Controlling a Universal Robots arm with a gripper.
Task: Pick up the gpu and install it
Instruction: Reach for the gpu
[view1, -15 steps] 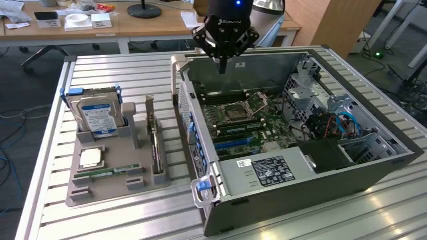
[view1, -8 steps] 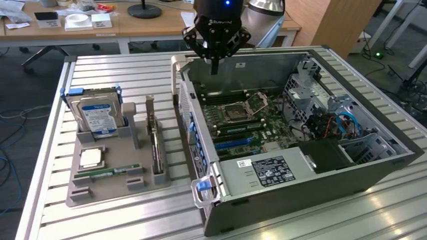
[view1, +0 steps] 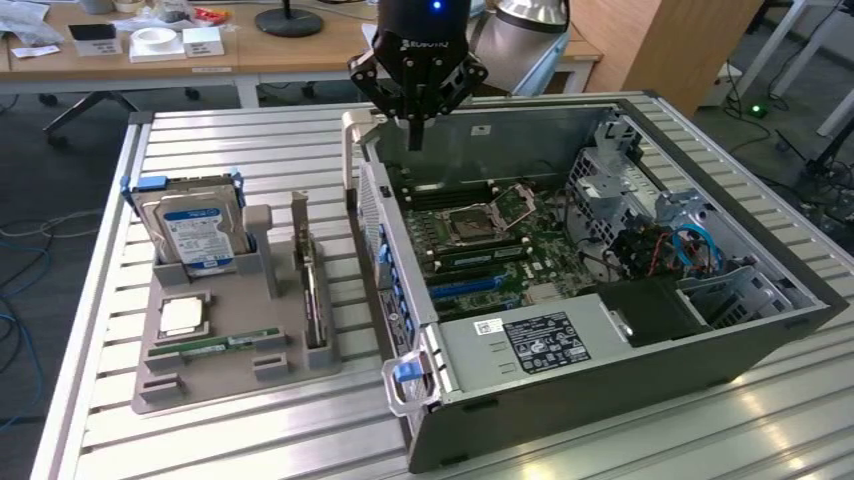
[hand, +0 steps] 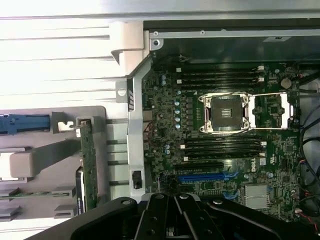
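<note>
The gpu (view1: 315, 290) stands on edge in a slot of the grey holder tray (view1: 234, 375), on the exterior view's left of the open computer case (view1: 601, 345). In the wrist view the gpu (hand: 89, 165) appears as a thin green edge with a silver bracket at one end. My gripper (view1: 415, 135) hangs above the far left corner of the case, shut and holding nothing, well apart from the gpu. In the wrist view my gripper (hand: 175, 222) is over the motherboard (hand: 225, 125), near its blue slot (hand: 205, 176).
The tray also holds a hard drive (view1: 196, 235) with a blue label, a processor chip (view1: 182, 316) and a memory stick (view1: 214, 345). The case lies on a slatted metal table (view1: 240, 140). Its motherboard (view1: 494, 240) has an open socket (view1: 491, 212). Cables and drive bays (view1: 667, 250) fill the right.
</note>
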